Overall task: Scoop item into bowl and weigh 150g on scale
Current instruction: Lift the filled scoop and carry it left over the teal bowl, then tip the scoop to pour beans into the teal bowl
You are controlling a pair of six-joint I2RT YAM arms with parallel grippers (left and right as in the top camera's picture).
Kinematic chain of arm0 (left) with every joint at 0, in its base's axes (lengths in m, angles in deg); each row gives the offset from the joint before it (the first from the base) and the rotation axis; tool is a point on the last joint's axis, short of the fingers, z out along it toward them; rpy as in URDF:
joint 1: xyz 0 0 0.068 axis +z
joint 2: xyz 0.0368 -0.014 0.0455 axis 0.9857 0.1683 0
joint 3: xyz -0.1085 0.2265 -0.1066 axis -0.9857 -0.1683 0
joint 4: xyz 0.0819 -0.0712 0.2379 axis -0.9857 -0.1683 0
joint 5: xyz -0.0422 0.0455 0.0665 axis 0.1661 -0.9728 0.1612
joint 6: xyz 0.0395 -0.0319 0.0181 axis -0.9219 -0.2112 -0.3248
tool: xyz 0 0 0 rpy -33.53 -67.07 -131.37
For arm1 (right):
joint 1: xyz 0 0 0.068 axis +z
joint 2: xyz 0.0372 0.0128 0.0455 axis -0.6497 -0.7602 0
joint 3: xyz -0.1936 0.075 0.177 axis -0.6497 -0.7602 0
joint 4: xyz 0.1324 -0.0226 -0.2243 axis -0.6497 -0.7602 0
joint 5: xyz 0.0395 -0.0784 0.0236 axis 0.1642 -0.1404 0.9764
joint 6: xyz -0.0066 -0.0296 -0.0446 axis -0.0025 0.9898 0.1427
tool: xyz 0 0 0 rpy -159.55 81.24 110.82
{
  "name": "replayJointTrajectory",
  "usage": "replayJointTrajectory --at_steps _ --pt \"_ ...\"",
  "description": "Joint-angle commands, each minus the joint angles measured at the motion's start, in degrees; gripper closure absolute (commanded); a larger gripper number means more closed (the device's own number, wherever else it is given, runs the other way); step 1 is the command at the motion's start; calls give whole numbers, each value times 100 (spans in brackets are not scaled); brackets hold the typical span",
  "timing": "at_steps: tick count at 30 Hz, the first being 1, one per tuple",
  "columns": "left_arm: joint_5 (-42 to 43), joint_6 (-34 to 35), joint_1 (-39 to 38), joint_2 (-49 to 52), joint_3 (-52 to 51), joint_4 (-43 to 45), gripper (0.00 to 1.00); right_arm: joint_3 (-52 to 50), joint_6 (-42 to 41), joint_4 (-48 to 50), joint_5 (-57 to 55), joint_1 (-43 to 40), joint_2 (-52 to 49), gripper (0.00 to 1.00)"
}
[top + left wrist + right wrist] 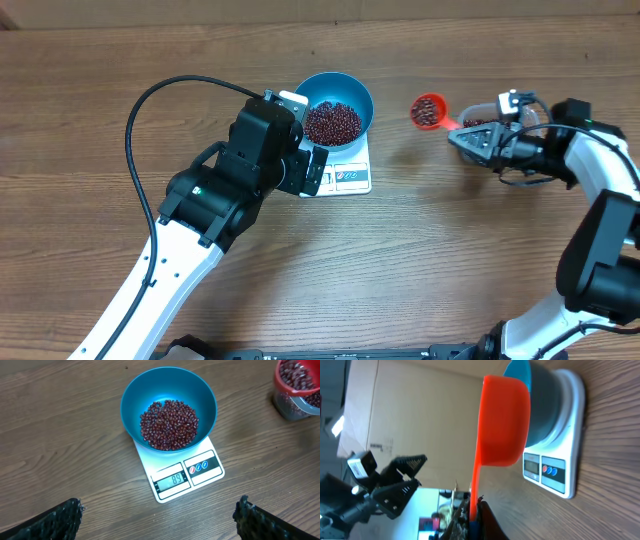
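Clamping scoop (428, 110), right claw (458, 132), left claw (159, 510) spread wide

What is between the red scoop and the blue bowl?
Nothing but bare wooden table lies between the scoop and the bowl, as the overhead view shows.

Blue bowl (150, 387) of beans (169, 425) on white scale (147, 460) (display (171, 480) lit), filled red scoop (279, 382) upper right

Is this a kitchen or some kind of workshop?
Probably a robot test bench, not a kitchen: a left arm and right arm at a wooden table, a bowl of beans on a scale.
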Motion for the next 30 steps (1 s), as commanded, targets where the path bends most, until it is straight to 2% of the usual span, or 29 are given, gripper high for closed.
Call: replayJointTrajectory --at_steps 1,7,9,12,17,23,30 --pt "48 -105 9 -83 118 4 1 -57 63 107 208 267 -26 96" --pt "48 -107 9 -81 118 4 0 -57 -796 870 201 695 -26 96" --pt "48 -105 9 -83 118 4 0 -57 -1320 1351 140 857 -26 96" --pt "48 -105 9 -83 118 4 1 -57 -2533 2297 -315 1189 -26 96" --pt "48 -105 9 -81 118 4 0 -57 -3556 3270 -767 1602 -26 96" --pt "48 -105 9 -83 118 4 0 -57 -4247 4081 -1235 2070 -26 96" --pt "48 -105 9 -81 118 4 0 -57 -4247 4192 -2520 2594 -26 96"
